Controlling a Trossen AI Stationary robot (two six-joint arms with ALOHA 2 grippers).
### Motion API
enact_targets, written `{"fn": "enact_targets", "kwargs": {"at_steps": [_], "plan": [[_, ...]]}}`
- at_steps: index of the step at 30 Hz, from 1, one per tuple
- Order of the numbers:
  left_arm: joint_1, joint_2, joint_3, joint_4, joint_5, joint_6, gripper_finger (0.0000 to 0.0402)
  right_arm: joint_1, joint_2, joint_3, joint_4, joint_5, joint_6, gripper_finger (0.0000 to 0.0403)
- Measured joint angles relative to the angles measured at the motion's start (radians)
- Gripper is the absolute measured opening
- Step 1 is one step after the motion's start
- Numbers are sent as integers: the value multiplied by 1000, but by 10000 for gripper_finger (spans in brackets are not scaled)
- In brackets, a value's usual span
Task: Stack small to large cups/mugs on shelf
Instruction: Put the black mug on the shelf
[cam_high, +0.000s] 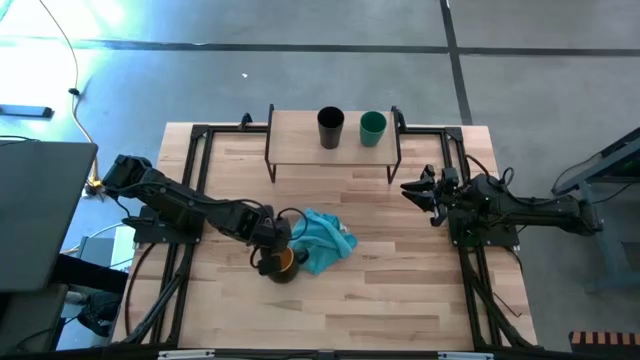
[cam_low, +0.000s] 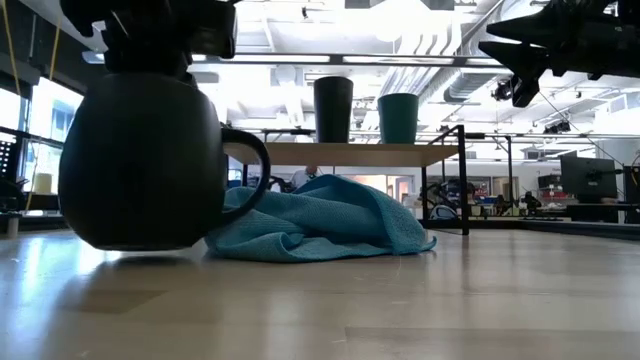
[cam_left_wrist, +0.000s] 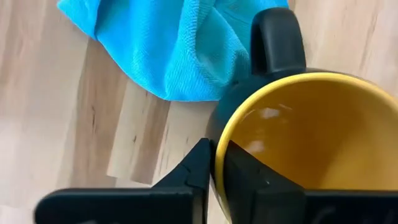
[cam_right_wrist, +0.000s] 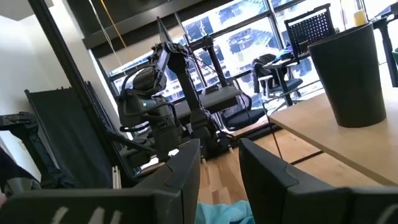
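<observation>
A dark mug with a yellow inside (cam_high: 280, 264) (cam_low: 140, 160) is held upright just above the wooden table, its handle (cam_left_wrist: 277, 37) touching the teal cloth (cam_high: 322, 238) beside it. My left gripper (cam_left_wrist: 214, 152) comes down on it from above and is shut on its rim. A black cup (cam_high: 331, 127) and a green cup (cam_high: 373, 127) stand side by side on the low light-wood shelf (cam_high: 300, 140) at the table's far edge. My right gripper (cam_high: 415, 190) hangs open above the table's right side, away from everything. My left gripper pinches the mug's rim (cam_left_wrist: 219, 140) about a quarter turn round from the handle. One finger (cam_left_wrist: 239, 165) is inside the yellow hollow and the other finger (cam_left_wrist: 198, 165) is outside on the dark wall. The fingers slant steeply down from above. The mug is upright with its bottom just off the table.
The teal cloth (cam_low: 320, 220) lies crumpled between the mug and the shelf (cam_low: 340, 152). The shelf's black legs (cam_low: 465, 180) and the black frame rails (cam_high: 195, 180) run along the table's sides. Bare wood lies toward the near edge (cam_high: 380, 310).
</observation>
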Motion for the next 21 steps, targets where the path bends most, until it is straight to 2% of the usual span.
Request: {"fn": "enact_targets", "kwargs": {"at_steps": [3,7,14,18,21], "plan": [[0,0,0,-1,-4,63,7,0,0,0,0,0,0,103],[0,0,0,-7,-14,201,18,0,0,0,0,0,9,103],[-1,-2,2,-53,-132,401,6,0,0,0,1,0,34,103],[8,-2,2,-55,-198,483,19,0,0,0,1,0,37,103],[32,-2,2,-60,-205,537,20,0,0,0,1,0,37,103]]}}
